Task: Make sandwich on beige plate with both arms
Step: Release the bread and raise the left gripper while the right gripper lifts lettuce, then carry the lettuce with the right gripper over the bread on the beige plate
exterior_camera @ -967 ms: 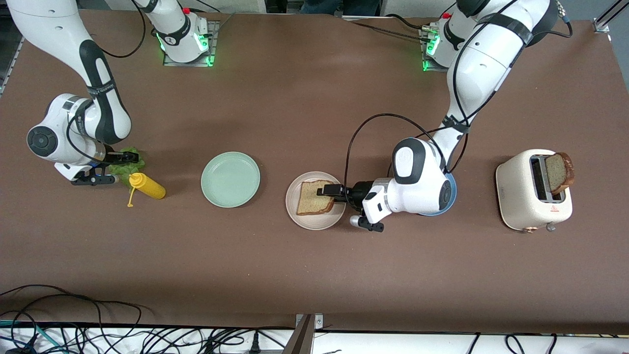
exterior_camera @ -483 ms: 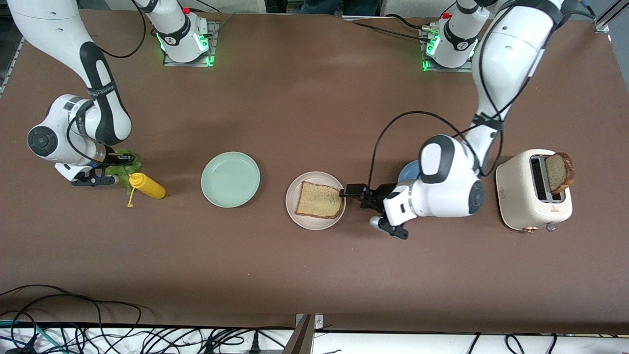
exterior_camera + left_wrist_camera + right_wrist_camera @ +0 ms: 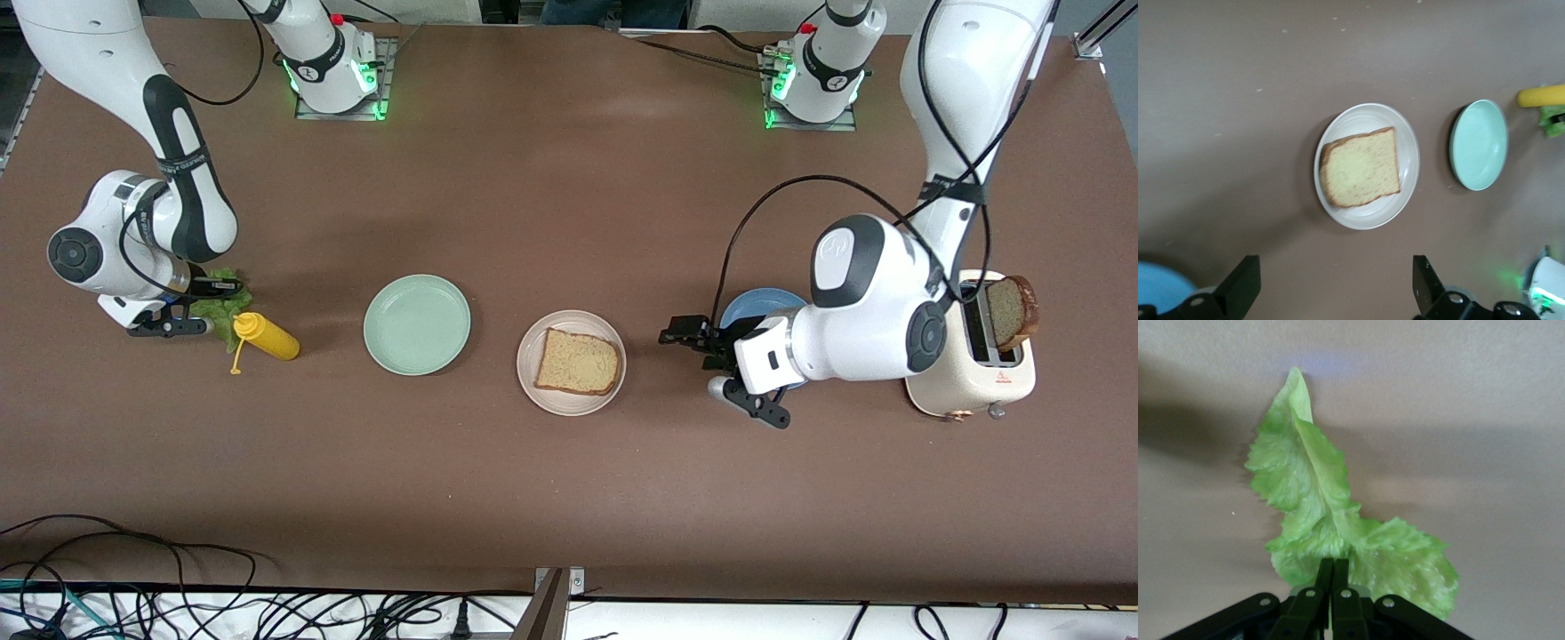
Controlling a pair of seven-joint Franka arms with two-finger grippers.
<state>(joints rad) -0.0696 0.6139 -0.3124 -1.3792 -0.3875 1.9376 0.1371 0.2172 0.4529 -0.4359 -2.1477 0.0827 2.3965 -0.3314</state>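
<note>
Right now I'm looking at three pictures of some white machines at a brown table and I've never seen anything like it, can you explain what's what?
These are two robot arms, each ending in a two-finger gripper, building a sandwich. The wide picture looks down from a high camera facing them. The other two come from cameras on the arms' wrists.

On the table lie a beige plate with one bread slice on it, a mint-green plate, a blue plate, a yellow squeeze bottle, and a toaster with a second slice sticking up.

The right gripper is shut on a lettuce leaf beside the bottle. The left gripper is open and empty, over the table between the beige plate and the blue plate.
</note>
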